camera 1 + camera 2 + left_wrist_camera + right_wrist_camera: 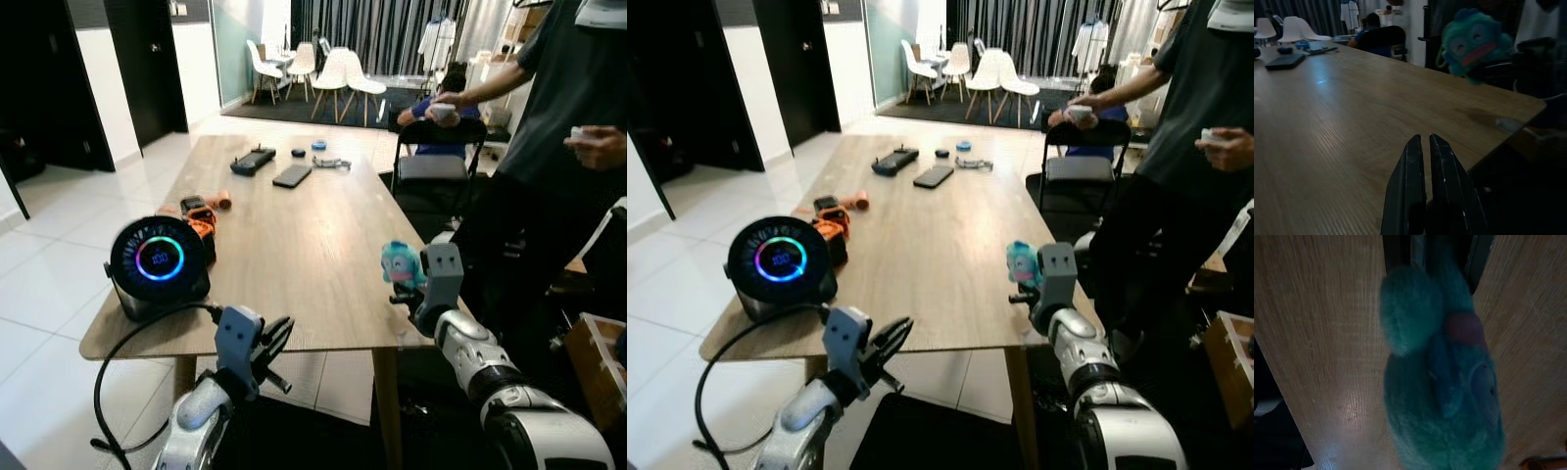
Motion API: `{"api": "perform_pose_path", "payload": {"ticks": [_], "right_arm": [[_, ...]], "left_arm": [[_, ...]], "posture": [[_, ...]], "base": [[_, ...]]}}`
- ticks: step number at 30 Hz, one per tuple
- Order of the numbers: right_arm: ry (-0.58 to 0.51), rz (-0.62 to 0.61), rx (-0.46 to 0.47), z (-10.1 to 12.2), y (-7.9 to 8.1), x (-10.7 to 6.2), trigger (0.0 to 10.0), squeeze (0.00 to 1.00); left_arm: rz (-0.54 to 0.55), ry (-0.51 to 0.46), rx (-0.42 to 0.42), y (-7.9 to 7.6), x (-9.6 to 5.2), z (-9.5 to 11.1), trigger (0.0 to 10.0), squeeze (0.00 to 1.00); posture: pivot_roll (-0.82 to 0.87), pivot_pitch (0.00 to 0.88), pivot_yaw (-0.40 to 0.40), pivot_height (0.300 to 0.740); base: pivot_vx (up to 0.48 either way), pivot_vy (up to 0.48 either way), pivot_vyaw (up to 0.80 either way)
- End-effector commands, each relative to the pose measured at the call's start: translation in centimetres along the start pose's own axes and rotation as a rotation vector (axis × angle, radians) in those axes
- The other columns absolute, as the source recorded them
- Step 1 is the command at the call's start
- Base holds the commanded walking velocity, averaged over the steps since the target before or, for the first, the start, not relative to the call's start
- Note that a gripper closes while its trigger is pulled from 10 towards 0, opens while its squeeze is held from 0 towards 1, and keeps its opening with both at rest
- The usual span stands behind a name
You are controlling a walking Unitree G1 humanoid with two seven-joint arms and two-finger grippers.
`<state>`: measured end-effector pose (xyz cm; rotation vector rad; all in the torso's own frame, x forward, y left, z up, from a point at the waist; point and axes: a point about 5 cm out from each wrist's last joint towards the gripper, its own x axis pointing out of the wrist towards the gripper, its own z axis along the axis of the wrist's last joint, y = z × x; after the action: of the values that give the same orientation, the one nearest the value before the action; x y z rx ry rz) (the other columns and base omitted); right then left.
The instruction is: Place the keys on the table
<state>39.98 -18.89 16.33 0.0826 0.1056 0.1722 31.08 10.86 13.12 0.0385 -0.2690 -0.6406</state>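
Daylight from beyond the far end washes the tabletop [294, 245] evenly in sharp head views; both wrist views are dim, the teal plush keychain [1440, 382] blurred close-up.

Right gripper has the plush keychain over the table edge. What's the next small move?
Probably lower it and open: the right gripper holds the teal plush above the table near its right edge, not yet resting on the wood.
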Motion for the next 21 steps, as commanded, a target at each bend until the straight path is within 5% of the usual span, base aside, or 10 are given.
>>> {"api": "perform_pose_path", "payload": {"ticks": [1,21], "right_arm": [[0.001,-0.004,0.008,0.2,0.1,0.1,10.0,0.0],[-0.018,0.107,0.03,1.9,3.1,1.3,10.0,0.0]], "left_arm": [[-0.012,-0.008,-0.004,-0.4,0.1,0.3,10.0,0.0],[-0.004,-0.048,0.011,-0.9,0.6,1.9,10.0,0.0]], "posture": [[0.06,0.163,-0.039,0.74],[0.07,0.187,-0.064,0.74]], "base": [[0.0,0.0,0.0],[0.0,0.0,0.0]]}}
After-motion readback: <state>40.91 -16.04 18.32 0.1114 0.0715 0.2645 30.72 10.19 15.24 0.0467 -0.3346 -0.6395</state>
